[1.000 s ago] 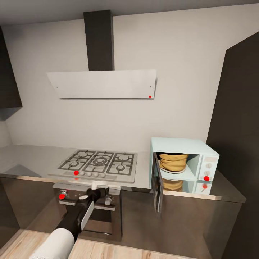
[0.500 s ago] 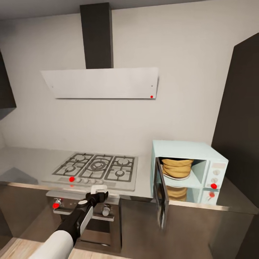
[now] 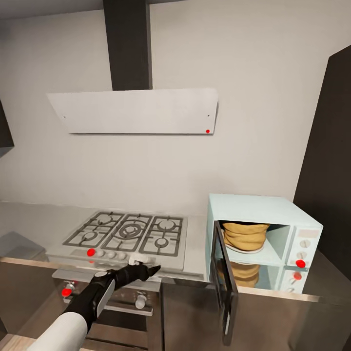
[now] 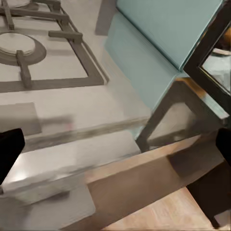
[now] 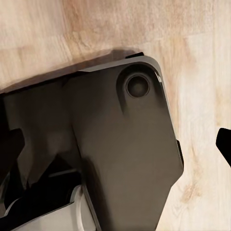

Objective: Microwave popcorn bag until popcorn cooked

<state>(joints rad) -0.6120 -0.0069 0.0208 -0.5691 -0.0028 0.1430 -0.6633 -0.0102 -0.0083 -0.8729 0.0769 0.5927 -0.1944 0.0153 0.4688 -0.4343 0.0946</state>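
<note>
On the bench (image 3: 195,243), the microwave (image 3: 263,214) stands with its door (image 3: 224,287) swung open; the popcorn bag (image 3: 245,235) sits inside, its top hidden. The left pincer (image 3: 146,269) hovers at the hob's (image 3: 129,234) front edge, fingertips apart. The right pincer's (image 5: 115,139) fingertips are cut off, also apart.

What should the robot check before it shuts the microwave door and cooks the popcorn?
1. Popcorn bag inside the microwave: ok, it sits on the plate in there.
2. Microwave door open, ready to be pushed shut: ok, it swings out past the counter edge.
3. Left gripper empty and open: ok, its fingers stand wide apart with nothing between.
4. Left gripper at the door: not ok, it hangs in front of the gas hob, apart from the door.
5. Right gripper free: ok, it is open, pointing down at the floor.
6. Popcorn cooked: cannot tell, the kernels are hidden.
</note>
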